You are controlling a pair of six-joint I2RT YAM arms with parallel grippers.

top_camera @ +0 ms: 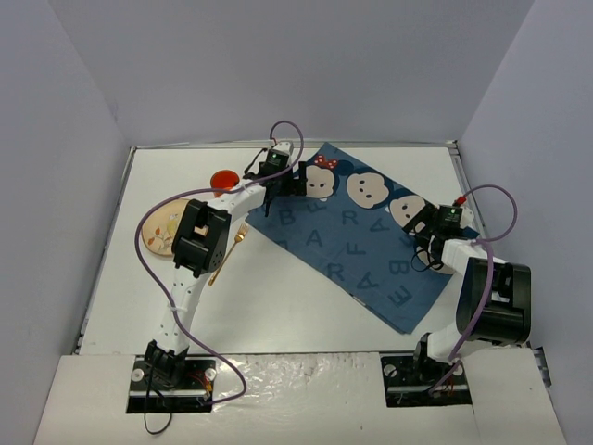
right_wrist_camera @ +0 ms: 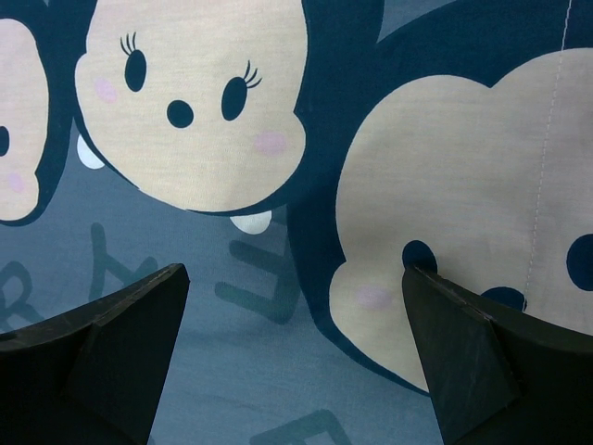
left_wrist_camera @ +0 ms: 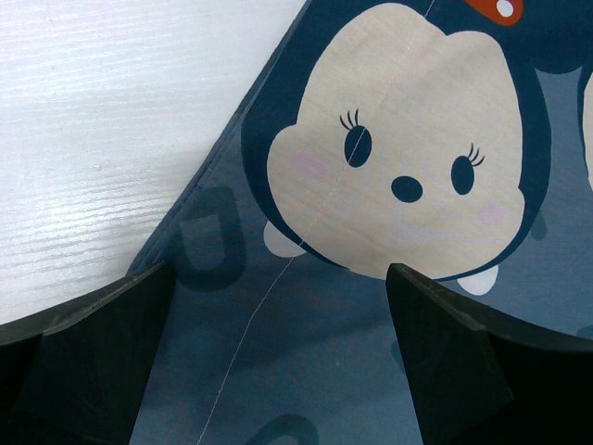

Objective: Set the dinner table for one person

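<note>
Black wedge-shaped fingers of the left gripper stand spread wide, clasping nothing, low over the left edge of the dark blue cloth — soft stitched fabric printed with cream mouse faces and darker blue letters — and the right gripper hangs equally released near the cloth's right corner. Under the cloth lies the dinner table, a matte white slab with its edges square to the lavender-grey walls, while the cloth's long axis runs diagonally from far left to near right. Left of the cloth sit a round red disc, a patterned plate and a slim gold utensil.
</note>
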